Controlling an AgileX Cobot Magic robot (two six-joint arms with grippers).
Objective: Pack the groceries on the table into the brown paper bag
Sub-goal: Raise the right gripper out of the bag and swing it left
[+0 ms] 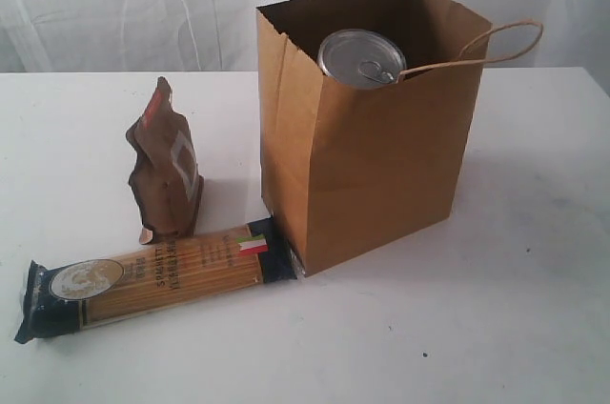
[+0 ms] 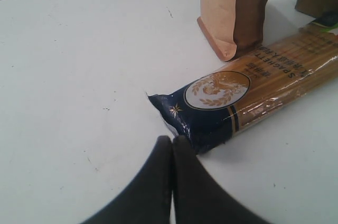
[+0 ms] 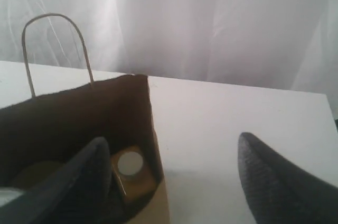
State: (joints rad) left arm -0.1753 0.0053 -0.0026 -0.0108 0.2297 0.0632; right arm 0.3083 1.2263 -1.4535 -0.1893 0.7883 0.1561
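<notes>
The brown paper bag [image 1: 381, 166] stands upright on the table [image 1: 496, 328], and a silver pull-tab can [image 1: 360, 57] shows high inside it. Left of the bag stands the brown pouch [image 1: 165, 168]. The spaghetti packet [image 1: 157, 277] lies flat in front of the pouch, one end by the bag's base. My left gripper [image 2: 171, 140] is shut and empty, its tips well above the table. My right gripper [image 3: 173, 139] hangs open above the bag's rim [image 3: 140, 84]. A yellow bottle with a white cap [image 3: 130, 164] stands in a corner of the bag. Neither gripper appears in the exterior view.
A white curtain [image 1: 143, 4] hangs behind the table. The bag's twisted handles [image 1: 505, 42] stick up and outward. In the left wrist view the pouch [image 2: 235, 7] stands just beyond the packet. White tabletop [image 3: 227, 113] lies beside the bag under the right gripper.
</notes>
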